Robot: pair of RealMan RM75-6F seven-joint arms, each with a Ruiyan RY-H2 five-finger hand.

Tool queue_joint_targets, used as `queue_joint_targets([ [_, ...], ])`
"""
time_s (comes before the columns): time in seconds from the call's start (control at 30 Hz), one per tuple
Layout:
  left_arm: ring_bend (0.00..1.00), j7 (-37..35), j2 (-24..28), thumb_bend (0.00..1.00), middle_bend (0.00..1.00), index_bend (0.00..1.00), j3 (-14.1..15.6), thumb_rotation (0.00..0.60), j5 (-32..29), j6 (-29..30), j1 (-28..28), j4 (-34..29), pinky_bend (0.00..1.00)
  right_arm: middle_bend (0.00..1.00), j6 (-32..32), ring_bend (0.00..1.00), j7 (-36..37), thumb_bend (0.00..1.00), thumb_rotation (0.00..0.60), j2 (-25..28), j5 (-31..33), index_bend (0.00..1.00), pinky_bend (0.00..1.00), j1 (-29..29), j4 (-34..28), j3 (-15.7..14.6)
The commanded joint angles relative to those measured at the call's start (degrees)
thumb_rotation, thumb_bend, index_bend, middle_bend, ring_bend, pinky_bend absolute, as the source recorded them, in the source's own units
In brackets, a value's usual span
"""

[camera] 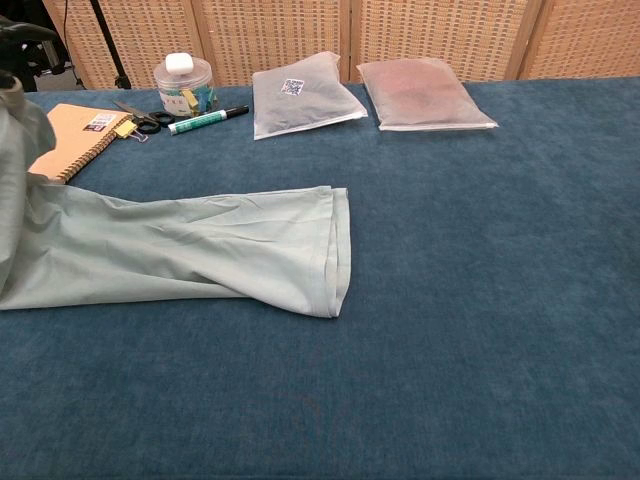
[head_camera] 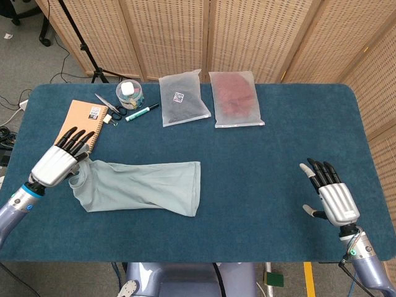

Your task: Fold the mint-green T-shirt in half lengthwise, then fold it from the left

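The mint-green T-shirt (head_camera: 145, 187) lies folded lengthwise as a long band on the blue table, its hem end (camera: 335, 250) toward the middle. My left hand (head_camera: 59, 162) grips the shirt's left end and holds it lifted above the table; in the chest view that raised cloth (camera: 18, 160) hangs at the far left edge, and the hand itself is barely visible there. My right hand (head_camera: 328, 193) hovers at the table's right front, fingers spread, holding nothing. It does not show in the chest view.
At the back left lie a brown spiral notebook (head_camera: 80, 122), scissors (head_camera: 108, 109), a clear jar of clips (head_camera: 130, 94) and a green marker (head_camera: 142, 112). Two plastic bags, one dark (head_camera: 181, 98), one reddish (head_camera: 235, 98), lie at the back centre.
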Motion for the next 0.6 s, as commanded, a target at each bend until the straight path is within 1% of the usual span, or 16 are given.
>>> queue_joint_targets([
  [0.03, 0.0, 6.26, -0.03, 0.55, 0.0, 0.84, 0.35, 0.6, 2.16, -1.95, -3.89, -6.14, 0.0, 0.0, 0.18, 0.0, 0.38, 0.03, 0.6, 0.23, -0.04, 0.0, 0.0, -0.08, -0.18, 0.05],
  [0.23, 0.0, 14.33, -0.73, 0.55, 0.0, 0.84, -0.46, 0.6, 3.34, -6.04, -8.03, -14.16, 0.0, 0.0, 0.65, 0.0, 1.77, 0.03, 0.6, 0.91, -0.04, 0.0, 0.0, -0.28, -0.47, 0.24],
  [0.33, 0.0, 17.86, -1.48, 0.55, 0.0, 0.84, -1.14, 0.6, 3.46, -8.56, -9.9, -16.85, 0.0, 0.0, 0.87, 0.0, 2.55, 0.03, 0.6, 1.29, -0.1, 0.0, 0.0, -0.36, -0.56, 0.31],
  [0.43, 0.0, 21.4, -2.93, 0.55, 0.0, 0.84, -1.86, 0.6, 3.69, -10.35, -11.46, -18.32, 0.0, 0.0, 1.0, 0.0, 3.25, 0.03, 0.6, 1.62, -0.12, 0.0, 0.0, -0.45, -0.7, 0.36],
  [0.6, 0.0, 24.27, -7.06, 0.55, 0.0, 0.84, -2.63, 0.6, 3.97, -13.55, -13.93, -18.03, 0.0, 0.0, 1.11, 0.0, 3.9, 0.03, 0.6, 1.96, -0.04, 0.0, 0.0, -0.57, -0.77, 0.44],
])
